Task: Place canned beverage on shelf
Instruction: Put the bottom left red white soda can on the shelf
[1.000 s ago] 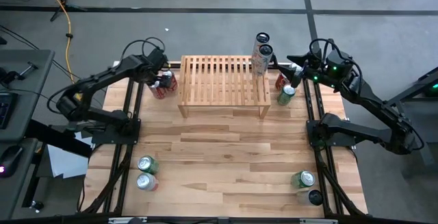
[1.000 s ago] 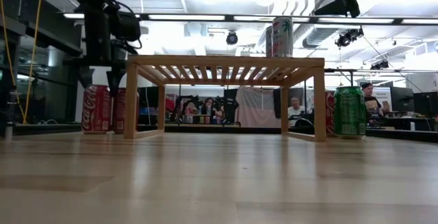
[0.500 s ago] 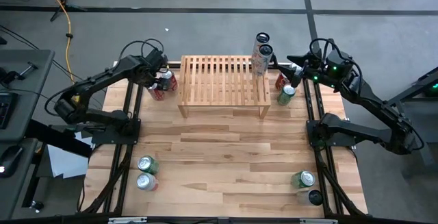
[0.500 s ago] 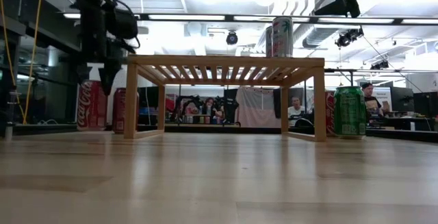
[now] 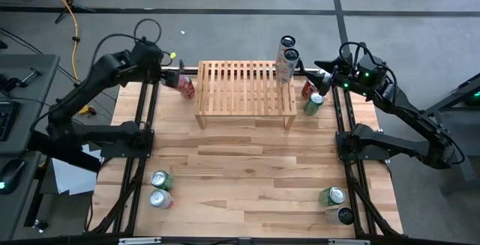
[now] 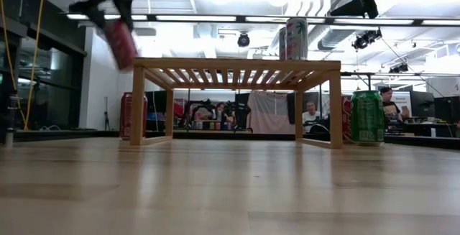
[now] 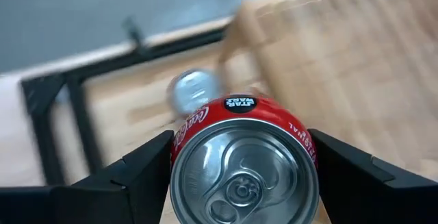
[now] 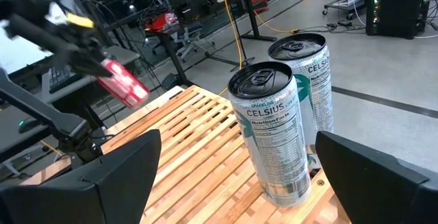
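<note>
My left gripper is shut on a red cola can, held in the air off the far left corner of the light-wood shelf. A second red can stands on the table beside the shelf's left leg. Two tall silver cans stand upright on the shelf's far right corner. My right gripper hangs open just right of them, holding nothing. My left gripper pinches the red can's side wall just below its top rim, one finger on each side. The fingers slant down from above, from the table's left. The can hangs tilted below them, clear of the table, its bottom end toward the shelf.
A green can and a red can stand on the table right of the shelf. Two cans stand at the near left, two more at the near right. The shelf's slats left of the tall cans are bare.
My left gripper has risen from can-top height beside the two red cans to above the shelf top, tipping as it rose. It carries one red can, now lifted clear and tilted. The other red can has stayed on the table.
</note>
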You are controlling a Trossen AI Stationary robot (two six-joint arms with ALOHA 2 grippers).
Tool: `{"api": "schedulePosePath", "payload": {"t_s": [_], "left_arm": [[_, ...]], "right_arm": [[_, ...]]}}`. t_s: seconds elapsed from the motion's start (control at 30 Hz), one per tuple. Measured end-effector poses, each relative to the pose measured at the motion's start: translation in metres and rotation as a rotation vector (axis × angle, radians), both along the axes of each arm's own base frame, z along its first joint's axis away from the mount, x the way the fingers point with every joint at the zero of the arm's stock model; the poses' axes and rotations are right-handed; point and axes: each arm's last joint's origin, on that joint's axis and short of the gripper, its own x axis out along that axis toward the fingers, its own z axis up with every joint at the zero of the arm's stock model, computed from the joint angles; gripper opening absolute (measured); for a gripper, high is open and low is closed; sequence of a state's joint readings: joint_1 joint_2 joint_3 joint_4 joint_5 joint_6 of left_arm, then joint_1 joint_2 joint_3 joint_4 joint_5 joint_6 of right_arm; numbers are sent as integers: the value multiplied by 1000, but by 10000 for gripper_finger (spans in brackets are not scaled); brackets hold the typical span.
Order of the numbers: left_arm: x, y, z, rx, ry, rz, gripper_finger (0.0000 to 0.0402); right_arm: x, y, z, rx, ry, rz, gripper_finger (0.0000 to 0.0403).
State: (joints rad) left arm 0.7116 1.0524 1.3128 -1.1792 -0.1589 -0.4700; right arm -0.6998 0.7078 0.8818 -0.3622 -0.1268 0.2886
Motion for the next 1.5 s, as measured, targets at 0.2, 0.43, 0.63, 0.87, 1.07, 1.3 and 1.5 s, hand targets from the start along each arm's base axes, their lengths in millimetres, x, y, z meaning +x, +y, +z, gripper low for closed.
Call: {"api": "schedulePosePath", "payload": {"t_s": [0.2,0.43,0.63,0.87,1.07,1.3,1.5], "left_arm": [[32,-8,53,122,-87,-130,279],[101,13,80,222,-28,-322,279],[165,37,71,243,34,-462,279],[215,60,43,218,93,-592,279],[238,70,21,203,143,-663,279],[248,75,9,205,168,-697,279],[249,74,11,230,168,-732,279]], "right_arm": [[0,0,0,22,-14,-5,374],[0,0,0,53,-34,-12,374],[0,0,0,103,-66,-23,374],[1,1,0,156,-97,14,374],[5,6,1,181,-119,69,374],[18,21,9,169,-189,179,374],[40,36,16,157,-276,286,374]]}}
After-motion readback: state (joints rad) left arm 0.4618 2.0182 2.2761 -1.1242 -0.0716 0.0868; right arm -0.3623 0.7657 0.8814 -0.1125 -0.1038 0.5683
